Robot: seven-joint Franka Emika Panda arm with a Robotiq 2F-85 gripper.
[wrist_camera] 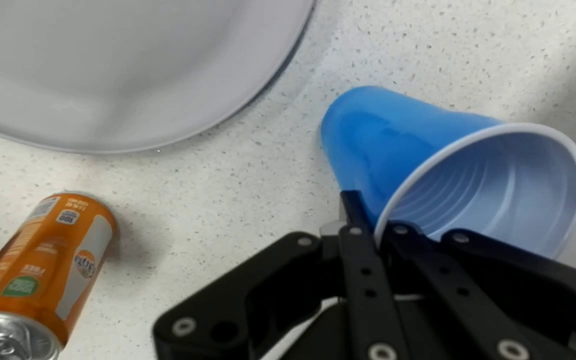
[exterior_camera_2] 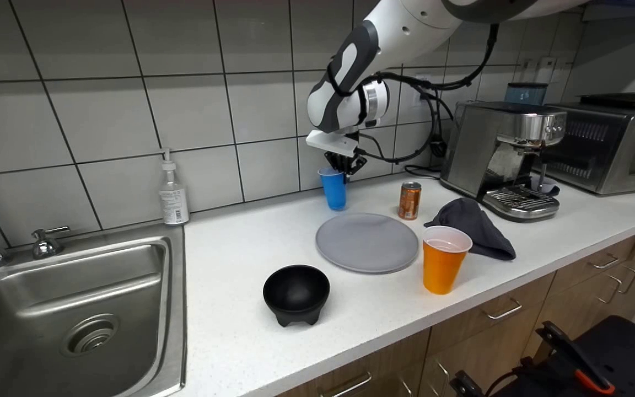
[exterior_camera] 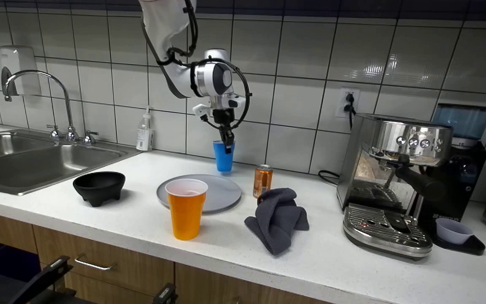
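Toward the back of the white speckled countertop [exterior_camera_2: 229, 309], by the pale tiled wall [exterior_camera: 302, 55], the black two-fingered gripper [wrist_camera: 378, 213] was clenched on the rim of a blue, white-lined plastic cup [wrist_camera: 390, 130], bracketing it from inside and outside. Whether its base touched the countertop could not be told. A round grey plate [exterior_camera_2: 367, 242] lay near the cup; a cylindrical orange metal can [exterior_camera_2: 409, 201] stood near the plate.

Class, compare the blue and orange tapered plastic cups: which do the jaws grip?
The blue tapered plastic cup: the jaws pinch its rim, beside the tiled wall. The orange tapered plastic cup stands untouched near the front edge of the white counter.
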